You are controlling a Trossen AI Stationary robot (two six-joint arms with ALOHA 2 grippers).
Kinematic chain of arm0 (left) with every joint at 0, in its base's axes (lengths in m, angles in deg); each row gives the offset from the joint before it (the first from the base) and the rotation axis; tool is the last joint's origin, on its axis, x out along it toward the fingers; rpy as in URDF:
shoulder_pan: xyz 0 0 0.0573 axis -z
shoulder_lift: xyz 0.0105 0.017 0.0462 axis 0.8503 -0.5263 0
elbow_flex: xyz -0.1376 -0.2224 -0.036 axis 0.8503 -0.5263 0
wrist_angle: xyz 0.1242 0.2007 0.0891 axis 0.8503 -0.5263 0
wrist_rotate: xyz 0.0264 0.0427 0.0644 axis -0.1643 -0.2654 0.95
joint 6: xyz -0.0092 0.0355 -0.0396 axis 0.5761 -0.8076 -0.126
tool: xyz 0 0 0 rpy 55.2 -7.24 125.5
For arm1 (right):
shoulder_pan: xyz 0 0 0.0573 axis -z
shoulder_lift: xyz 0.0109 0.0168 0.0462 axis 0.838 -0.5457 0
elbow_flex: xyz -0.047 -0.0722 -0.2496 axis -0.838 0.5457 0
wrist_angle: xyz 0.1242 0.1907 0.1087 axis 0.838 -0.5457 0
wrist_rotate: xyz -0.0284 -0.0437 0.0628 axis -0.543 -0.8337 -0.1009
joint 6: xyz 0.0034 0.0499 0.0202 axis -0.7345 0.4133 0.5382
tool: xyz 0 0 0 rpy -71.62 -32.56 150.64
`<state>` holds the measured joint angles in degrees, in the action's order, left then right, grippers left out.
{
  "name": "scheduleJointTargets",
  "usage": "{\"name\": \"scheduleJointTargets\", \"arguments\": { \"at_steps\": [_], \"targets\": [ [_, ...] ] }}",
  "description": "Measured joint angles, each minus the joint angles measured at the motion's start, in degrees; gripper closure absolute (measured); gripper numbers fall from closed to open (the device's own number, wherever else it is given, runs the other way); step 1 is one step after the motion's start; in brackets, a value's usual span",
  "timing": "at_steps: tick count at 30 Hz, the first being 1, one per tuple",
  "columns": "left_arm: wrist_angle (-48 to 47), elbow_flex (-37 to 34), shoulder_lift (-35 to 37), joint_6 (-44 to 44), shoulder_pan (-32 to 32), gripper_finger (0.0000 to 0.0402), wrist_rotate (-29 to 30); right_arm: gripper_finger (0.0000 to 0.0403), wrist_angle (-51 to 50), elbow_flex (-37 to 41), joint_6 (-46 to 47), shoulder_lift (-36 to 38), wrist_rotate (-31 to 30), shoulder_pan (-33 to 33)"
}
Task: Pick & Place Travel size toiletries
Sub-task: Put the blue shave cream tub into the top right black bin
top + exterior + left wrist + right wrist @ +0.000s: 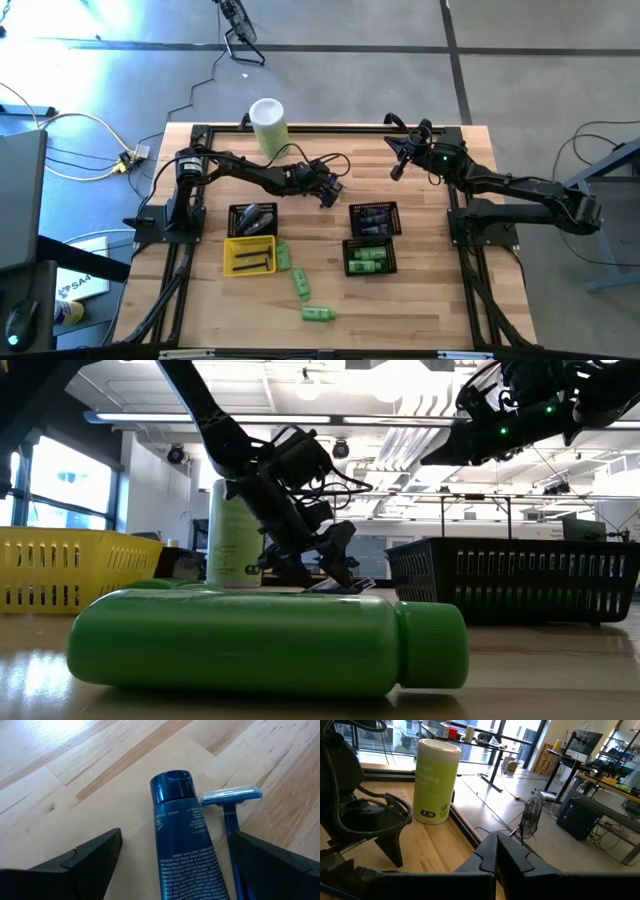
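Tube lies lengthwise between my open left gripper fingers, razor just beside; right gripper closed, far.

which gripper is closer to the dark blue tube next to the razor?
Left. The left gripper hangs right over the dark blue plastic tube, jaws open either side of it and the blue disposable razor. The right gripper is shut, raised near the table's far right.
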<state>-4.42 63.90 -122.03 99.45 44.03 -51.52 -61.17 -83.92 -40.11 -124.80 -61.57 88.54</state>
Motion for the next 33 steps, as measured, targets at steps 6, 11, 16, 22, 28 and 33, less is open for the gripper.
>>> {"name": "scheduleJointTargets", "arguments": {
  "at_steps": [6,11,16,22,28,33],
  "targets": [
    [0.0,0.0,0.0,0.2,0.0,0.0034,0.0,0.0401,0.0,0.0,0.0,0.0,0.0,0.0],
    [-0.1,0.0,0.0,0.3,0.0,0.0045,-0.1,0.0401,0.0,0.0,0.0,0.0,0.0,0.0],
    [-0.3,-0.1,0.0,0.4,-0.1,0.0077,-0.4,0.0401,0.0,0.0,0.0,0.0,0.0,0.0],
    [-0.7,-0.1,0.0,1.2,-0.1,0.0100,-0.4,0.0401,0.0,0.0,0.0,0.0,0.0,0.0],
    [-0.8,-0.1,0.0,1.7,-0.1,0.0114,-0.5,0.0401,0.0,0.0,0.0,0.0,0.0,0.0],
    [-1.0,-0.1,0.0,1.8,-0.1,0.0137,-0.6,0.0401,0.0,0.0,0.0,0.0,0.0,0.0]
  ]
}}
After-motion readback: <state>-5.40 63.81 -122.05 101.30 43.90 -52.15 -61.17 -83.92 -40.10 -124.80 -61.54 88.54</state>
